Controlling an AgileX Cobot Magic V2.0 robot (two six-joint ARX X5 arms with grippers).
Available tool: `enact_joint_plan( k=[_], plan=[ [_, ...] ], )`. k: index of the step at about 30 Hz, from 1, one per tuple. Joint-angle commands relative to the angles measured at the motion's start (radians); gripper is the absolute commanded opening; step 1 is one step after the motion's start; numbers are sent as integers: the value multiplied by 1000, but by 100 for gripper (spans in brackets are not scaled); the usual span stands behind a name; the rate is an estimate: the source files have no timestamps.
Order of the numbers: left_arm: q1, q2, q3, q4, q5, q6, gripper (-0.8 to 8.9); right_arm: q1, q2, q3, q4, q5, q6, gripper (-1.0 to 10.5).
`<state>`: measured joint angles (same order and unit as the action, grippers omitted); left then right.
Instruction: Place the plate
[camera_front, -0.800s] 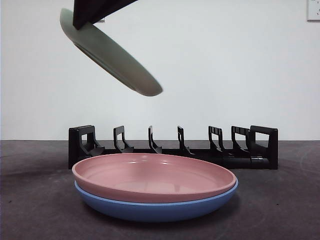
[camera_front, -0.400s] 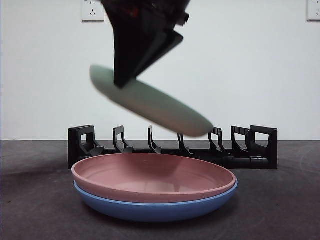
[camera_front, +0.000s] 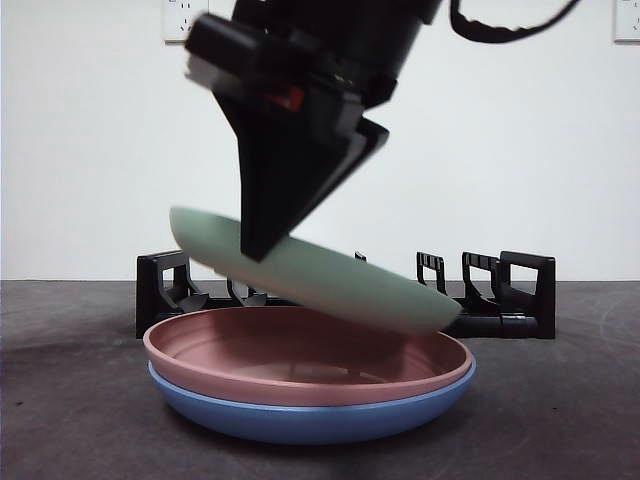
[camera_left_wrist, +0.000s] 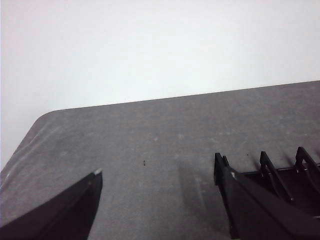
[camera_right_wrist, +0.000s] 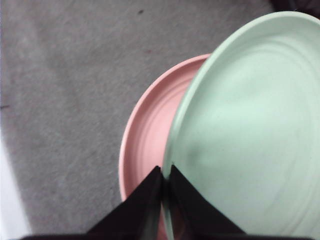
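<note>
The green plate (camera_front: 320, 275) hangs tilted just above the pink plate (camera_front: 300, 355), its low edge close to the pink rim. The right pincer (camera_right_wrist: 164, 187) pinches the green plate by its edge. The pink plate sits in a blue plate (camera_front: 310, 415) on the dark surface (camera_front: 560, 400). A black rack (camera_front: 500, 295) stands behind. The left pincer (camera_left_wrist: 160, 200) is spread wide, holding nothing, high above the table.

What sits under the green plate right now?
The green plate, clamped at its rim by the right gripper, hangs tilted over a pink plate stacked on a blue plate. It hides part of the black rack behind.
</note>
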<state>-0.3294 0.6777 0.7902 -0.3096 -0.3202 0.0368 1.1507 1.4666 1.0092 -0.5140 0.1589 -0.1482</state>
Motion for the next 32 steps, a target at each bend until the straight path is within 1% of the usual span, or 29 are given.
enact_joint_plan(
  k=[1, 6, 15, 21, 24, 27, 29, 32],
  plan=[
    [-2, 2, 17, 11, -5, -5, 376, 25, 11, -9, 20, 6, 10, 14],
    [-2, 2, 17, 11, -5, -30, 376, 40, 15, -24, 20, 2, 10, 14],
    [-2, 2, 17, 11, -5, -30, 376, 53, 76, -24, 26, -2, 9, 14],
    [-2, 2, 17, 10, -5, -30, 376, 57, 82, -24, 18, -3, 10, 14],
    [-2, 2, 17, 11, -5, -30, 376, 57, 82, -24, 0, -19, 10, 17],
    [-2, 2, 17, 10, -5, -30, 376, 57, 82, -24, -15, -58, 10, 42],
    [-2, 2, 17, 11, -5, -30, 376, 57, 82, -24, -17, -60, 10, 82],
    [-2, 2, 17, 11, -5, -30, 376, 57, 82, -24, -16, -60, 9, 114]
  ],
)
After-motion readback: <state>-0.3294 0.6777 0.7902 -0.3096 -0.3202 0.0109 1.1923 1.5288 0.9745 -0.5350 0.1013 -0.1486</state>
